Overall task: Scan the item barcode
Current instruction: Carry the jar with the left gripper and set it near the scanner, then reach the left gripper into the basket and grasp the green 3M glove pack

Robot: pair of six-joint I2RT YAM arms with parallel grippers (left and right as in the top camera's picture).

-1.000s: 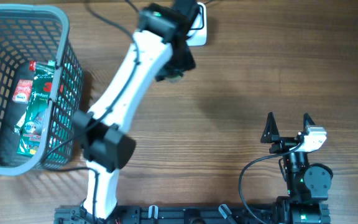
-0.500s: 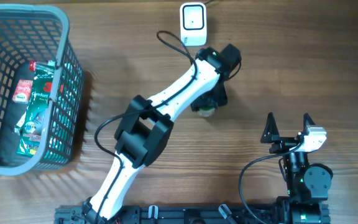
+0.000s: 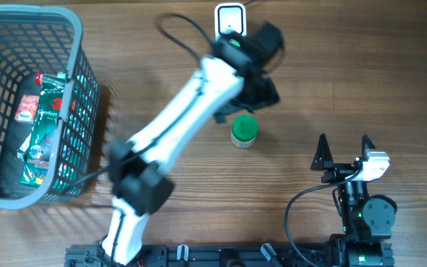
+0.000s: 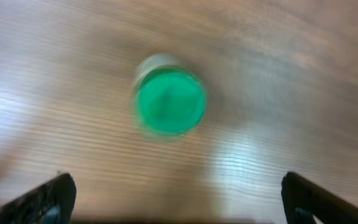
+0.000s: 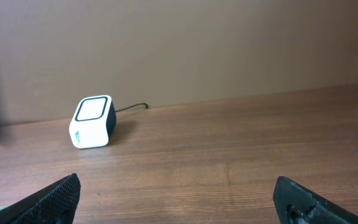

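Well right of the grey mesh basket (image 3: 87, 96), a small round jar with a green cap (image 3: 244, 131) stands upright on the wooden table (image 3: 376, 67), near the white box scanner (image 3: 230, 20). Motion blur hides its side, so no barcode can be made out. The left gripper (image 3: 262, 87) hangs over it, fingers spread wide, holding nothing. The right gripper (image 3: 343, 152) sits apart, also spread and empty.

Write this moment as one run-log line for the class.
left gripper: open, over jar, not touching | jar: upright on table | right gripper: open, empty | scanner: on table beyond jar
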